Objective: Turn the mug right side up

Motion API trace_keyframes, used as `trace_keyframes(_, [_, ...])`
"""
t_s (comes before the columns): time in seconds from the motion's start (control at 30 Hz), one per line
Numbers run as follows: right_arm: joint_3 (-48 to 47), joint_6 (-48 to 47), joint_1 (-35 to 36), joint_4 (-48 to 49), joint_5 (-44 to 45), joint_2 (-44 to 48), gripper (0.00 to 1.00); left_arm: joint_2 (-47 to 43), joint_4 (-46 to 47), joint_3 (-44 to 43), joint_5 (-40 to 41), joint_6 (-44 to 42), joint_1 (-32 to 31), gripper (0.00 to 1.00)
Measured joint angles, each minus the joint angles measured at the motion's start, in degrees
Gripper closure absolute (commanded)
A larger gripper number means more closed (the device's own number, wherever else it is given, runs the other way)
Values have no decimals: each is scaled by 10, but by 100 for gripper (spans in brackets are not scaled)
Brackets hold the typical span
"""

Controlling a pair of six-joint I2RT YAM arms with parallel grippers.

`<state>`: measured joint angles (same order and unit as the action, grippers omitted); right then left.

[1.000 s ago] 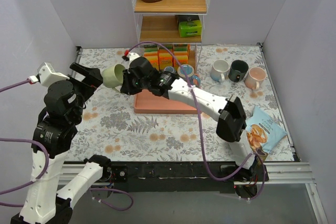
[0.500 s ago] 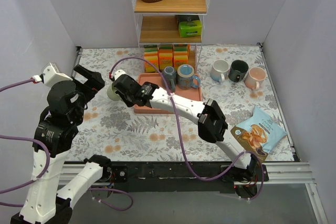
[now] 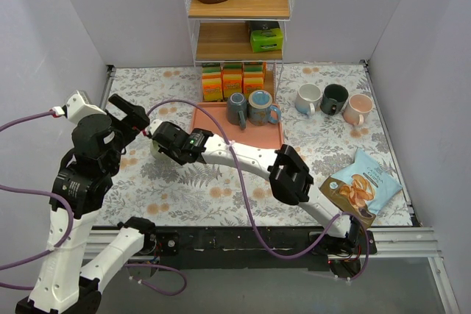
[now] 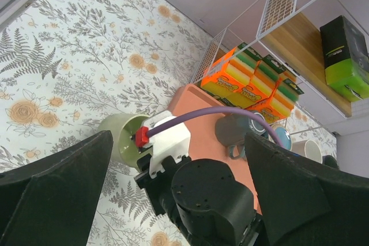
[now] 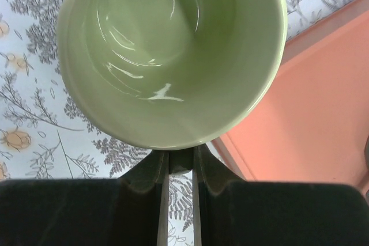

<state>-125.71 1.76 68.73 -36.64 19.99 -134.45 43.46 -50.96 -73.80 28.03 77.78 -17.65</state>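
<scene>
From the overhead cam we barely get the pale green glossy ceramic mug (image 3: 154, 146). It's just a sliver at the tip of the right gripper (image 3: 163, 143), low over the flower-print tablecloth (image 3: 221, 189), just off the left corner of the salmon-pink flat tray (image 3: 257, 136). Plain grey walls box the table in, and a white wire shelf with wooden boards (image 3: 239, 9) stands at the back. The left gripper (image 3: 129, 117) hangs close by, jaws spread wide with nothing in them. The left wrist cam gives us way more: the mug (image 4: 118, 137) has its mouth tipped up toward the lens, beside the tray (image 4: 193, 97), with orange cartons (image 4: 248, 82) behind. The right wrist cam looks straight into the mug (image 5: 173, 50), shiny and empty inside with no handle showing, and the right gripper (image 5: 180, 162) is pinched tight at its near wall. Whether the mug touches the cloth, we can't tell.
</scene>
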Motion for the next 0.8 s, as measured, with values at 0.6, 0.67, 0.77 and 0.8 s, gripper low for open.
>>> trace_keyframes(0.6, [-5,-88,7,-57,23,-34,99,-5,-1,12,-2,0,0,2])
trace_keyframes(0.67, [-5,-92,8,-58,26,-34,94,-4,-1,14,-3,0,0,2])
trace_keyframes(0.77, [-5,-94,8,-58,26,-34,81,-4,-1,14,-4,0,0,2])
trace_keyframes(0.8, [-5,-94,8,-58,26,-34,80,-4,-1,14,-4,0,0,2])
